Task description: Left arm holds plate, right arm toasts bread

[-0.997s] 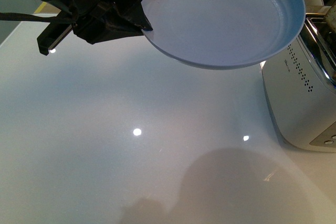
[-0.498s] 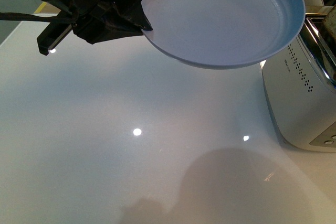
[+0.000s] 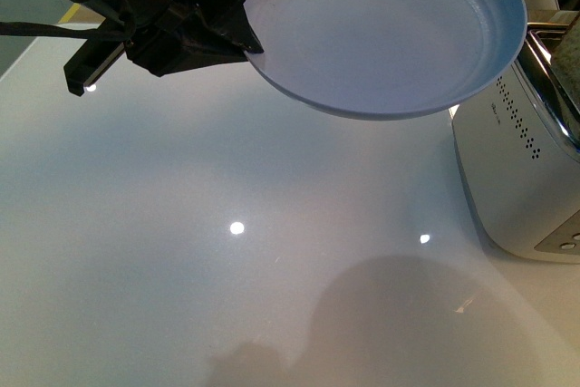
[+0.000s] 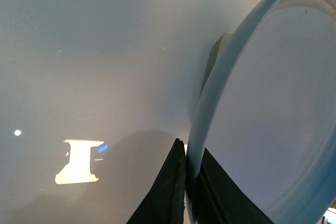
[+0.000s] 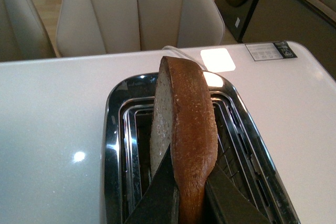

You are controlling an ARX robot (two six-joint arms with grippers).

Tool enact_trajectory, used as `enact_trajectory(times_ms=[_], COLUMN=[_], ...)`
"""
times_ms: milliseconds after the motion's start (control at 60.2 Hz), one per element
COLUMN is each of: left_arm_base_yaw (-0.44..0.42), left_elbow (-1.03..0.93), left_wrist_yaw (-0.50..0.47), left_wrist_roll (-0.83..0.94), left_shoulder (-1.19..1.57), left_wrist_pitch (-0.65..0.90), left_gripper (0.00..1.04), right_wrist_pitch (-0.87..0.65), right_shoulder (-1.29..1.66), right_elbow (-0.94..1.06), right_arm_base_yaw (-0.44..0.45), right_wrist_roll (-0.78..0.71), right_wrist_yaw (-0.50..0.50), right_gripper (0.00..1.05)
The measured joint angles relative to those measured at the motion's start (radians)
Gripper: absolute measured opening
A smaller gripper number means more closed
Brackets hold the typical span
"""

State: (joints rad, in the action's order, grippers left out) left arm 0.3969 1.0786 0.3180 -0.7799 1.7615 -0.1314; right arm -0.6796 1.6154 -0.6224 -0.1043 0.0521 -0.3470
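Left hand (image 3: pixel 250 45) is clamped on the rim of the pale blue plate (image 3: pixel 390 33). The plate is empty, tilted, held in the air above the white worktop (image 3: pixel 181 251), just beside the toaster (image 3: pixel 521 169). Right hand (image 5: pixel 188 184) pinches the bread slice (image 5: pixel 184 119) upright, edge-on over the toaster slots. Its lower edge is hidden by the fingers, so can't tell if it's in.

Risks:
- **Bread:** the slice looks angled across the slot wires; it could catch on the chrome top and tear or slip from the pinch.
- **Plate grip:** the plate hangs from one rim point only, so it may pivot or slide out.
- **Clearance:** the plate edge is near the toaster and could bump it.
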Motion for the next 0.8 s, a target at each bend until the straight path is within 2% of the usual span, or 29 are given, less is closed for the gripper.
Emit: enact_trajectory(times_ms=[282, 565, 797], left_arm_base_yaw=[0.000, 0.000, 0.000], left_elbow=[0.000, 0.000, 0.000], left_wrist_yaw=[0.000, 0.000, 0.000], left_wrist_roll=[0.000, 0.000, 0.000], left_shoulder=[0.000, 0.000, 0.000], left_wrist_pitch=[0.000, 0.000, 0.000], left_gripper=[0.03, 0.03, 0.03], right_wrist_pitch=[-0.002, -0.001, 0.000], right_shoulder=[0.038, 0.040, -0.093], right_elbow=[0.029, 0.079, 0.158], right_arm_base_yaw=[-0.007, -0.011, 0.003], right_wrist_roll=[0.056, 0.084, 0.086], right_wrist_yaw=[-0.001, 0.002, -0.060], right_gripper=[0.05, 0.48, 0.82])
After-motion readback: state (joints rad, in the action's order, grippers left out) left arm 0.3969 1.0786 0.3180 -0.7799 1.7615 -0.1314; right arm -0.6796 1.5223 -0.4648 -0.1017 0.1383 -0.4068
